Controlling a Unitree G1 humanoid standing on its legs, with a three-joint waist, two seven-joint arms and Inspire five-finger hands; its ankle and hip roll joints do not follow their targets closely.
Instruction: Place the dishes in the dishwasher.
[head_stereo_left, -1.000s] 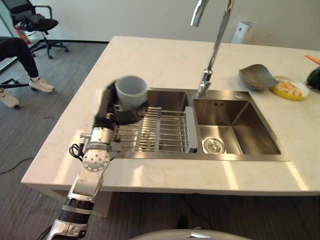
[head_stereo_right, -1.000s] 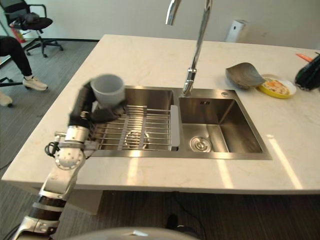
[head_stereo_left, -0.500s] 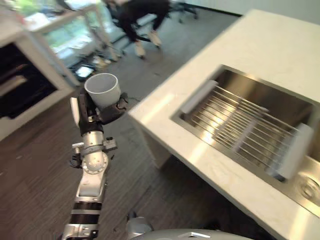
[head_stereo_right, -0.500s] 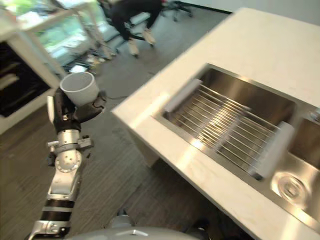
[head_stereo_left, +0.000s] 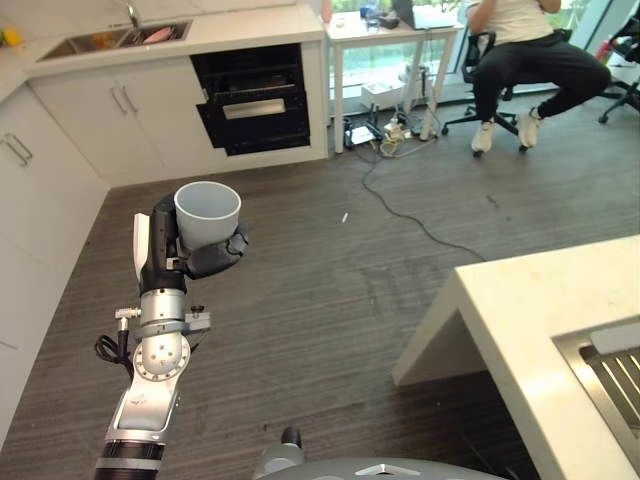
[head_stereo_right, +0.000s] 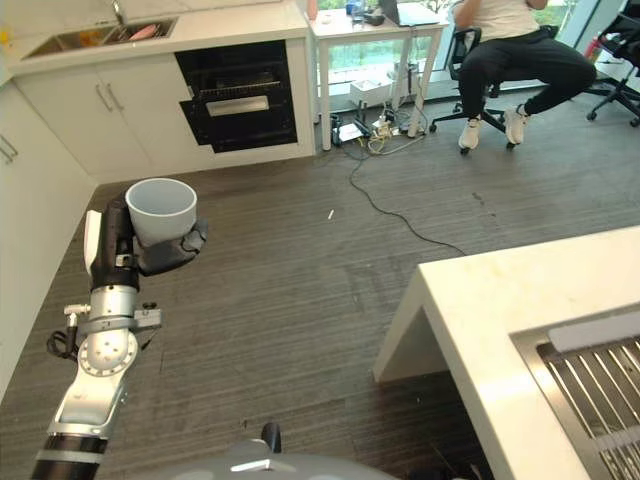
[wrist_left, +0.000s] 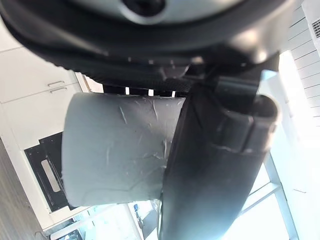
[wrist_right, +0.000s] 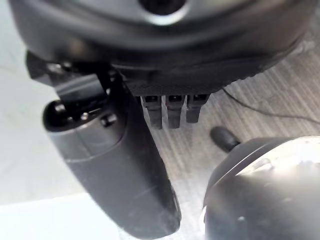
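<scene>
A grey cup (head_stereo_left: 207, 211) stands upright in my left hand (head_stereo_left: 168, 262), held above the dark wood floor at the left. The hand is shut on the cup: fingers wrap its far side and the thumb (wrist_left: 215, 165) presses across its scratched wall (wrist_left: 115, 155). A black built-in appliance (head_stereo_left: 258, 98) with its front open sits in the white cabinets at the far wall, well beyond the cup. My right hand (wrist_right: 115, 165) hangs over the floor with relaxed fingers and holds nothing.
The white island counter's corner (head_stereo_left: 530, 300) juts in at the lower right, with the sink rack (head_stereo_right: 600, 375) at its edge. White cabinets (head_stereo_left: 30, 230) line the left. A person sits on a chair (head_stereo_left: 530, 60) at the back right, cables (head_stereo_left: 400, 190) trailing across the floor.
The whole view has swung left, from the sink and counter to the floor and the cabinet wall. The cup stays upright in my left hand.
</scene>
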